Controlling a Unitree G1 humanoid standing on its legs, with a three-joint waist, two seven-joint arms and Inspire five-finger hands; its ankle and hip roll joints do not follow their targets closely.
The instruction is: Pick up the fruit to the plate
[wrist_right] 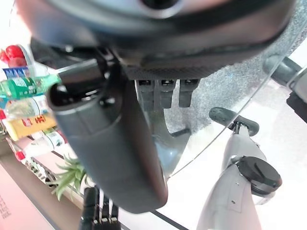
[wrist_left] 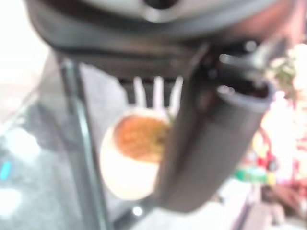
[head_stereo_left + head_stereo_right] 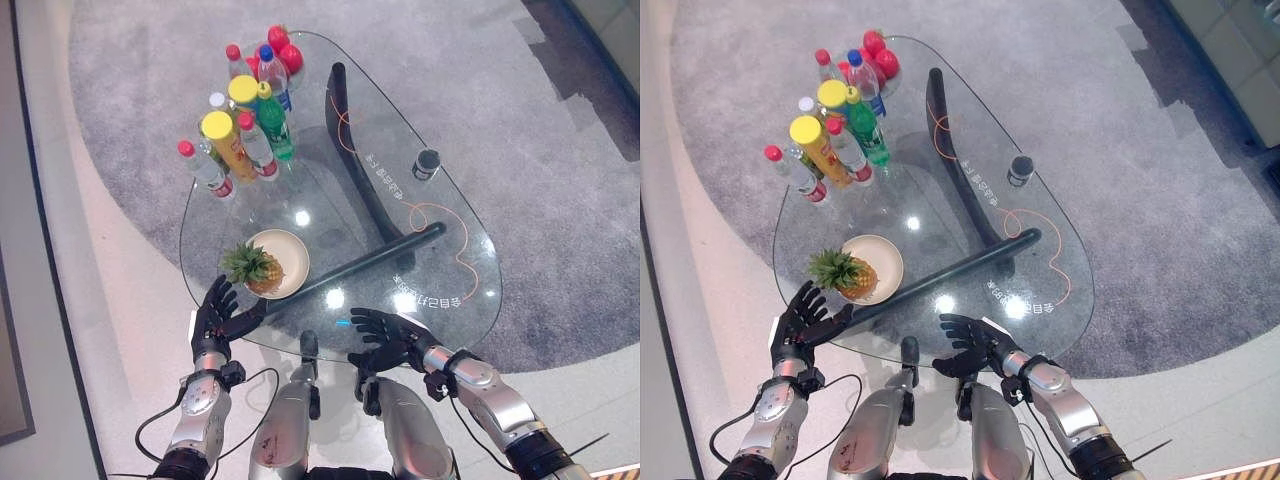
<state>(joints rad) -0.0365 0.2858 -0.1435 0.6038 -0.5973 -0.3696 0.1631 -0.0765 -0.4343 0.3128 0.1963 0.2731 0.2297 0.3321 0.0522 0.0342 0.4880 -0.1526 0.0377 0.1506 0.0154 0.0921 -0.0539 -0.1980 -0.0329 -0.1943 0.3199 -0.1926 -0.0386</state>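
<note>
A small pineapple [image 3: 254, 268] with a green crown lies on a round cream plate [image 3: 291, 250] near the front left of the glass table [image 3: 440, 190]. My left hand [image 3: 218, 318] hovers at the table's front left edge, just short of the pineapple, fingers straight and spread, holding nothing. My right hand [image 3: 392, 338] is over the table's front edge, to the right of the plate, also open and empty. The left wrist view shows the pineapple [image 2: 139, 139] on the plate [image 2: 122, 177] past the thumb.
A cluster of several bottles and cans [image 3: 243, 125] stands at the table's far left, with red fruit-like balls [image 3: 283, 48] behind them. A small dark cup [image 3: 427, 163] sits at the right, with an orange cord [image 3: 440, 215] trailing across the glass. The table's dark legs [image 3: 365, 165] show through.
</note>
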